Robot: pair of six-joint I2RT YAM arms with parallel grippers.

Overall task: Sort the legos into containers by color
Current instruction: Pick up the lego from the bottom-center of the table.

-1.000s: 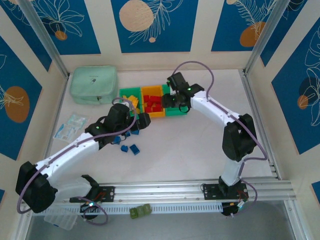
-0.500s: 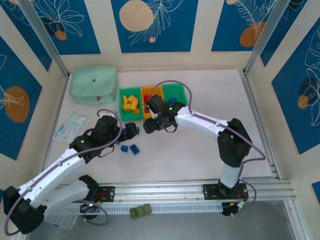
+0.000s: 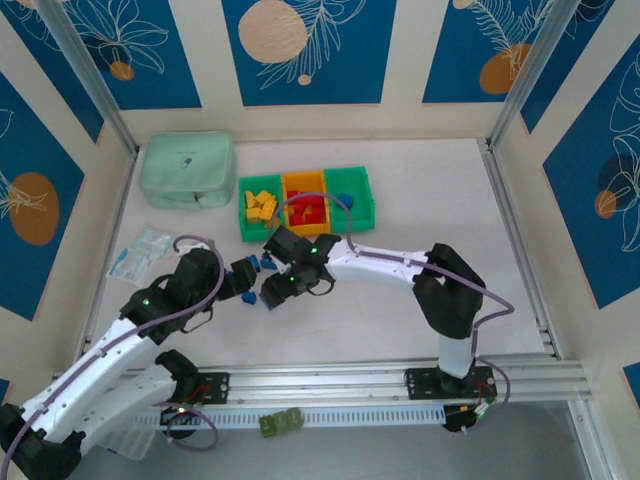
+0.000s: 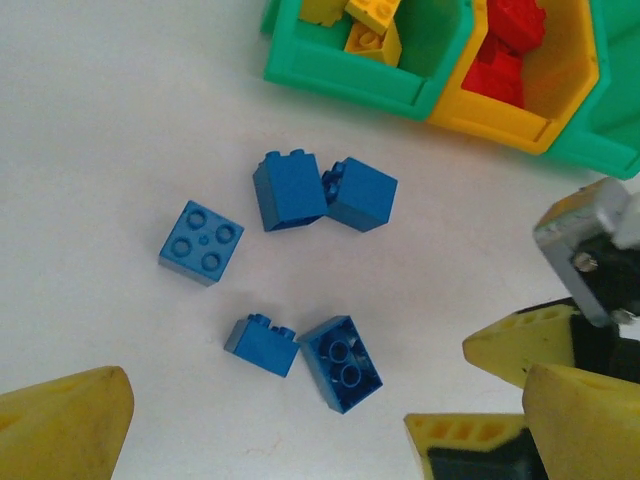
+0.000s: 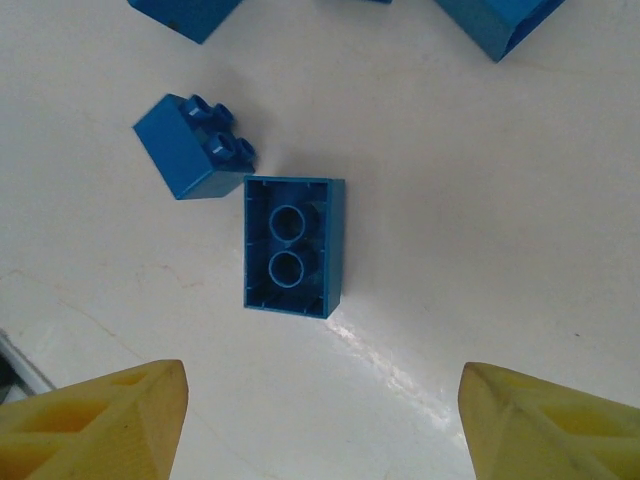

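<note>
Both grippers open over the loose blue legos [image 4: 262,343]; you hold nothing.
Your right gripper [image 5: 325,425] hangs w/ jaws spread and empty, either side of an upside-down blue brick [image 5: 293,245], prob. lined up to pinch its long sides. Your left gripper [image 4: 320,440] gapes wide, empty, just beside. Five blues lie on the table [image 3: 420,180] near the bin row [image 3: 368,210]; yellows and reds sit binned.
</note>
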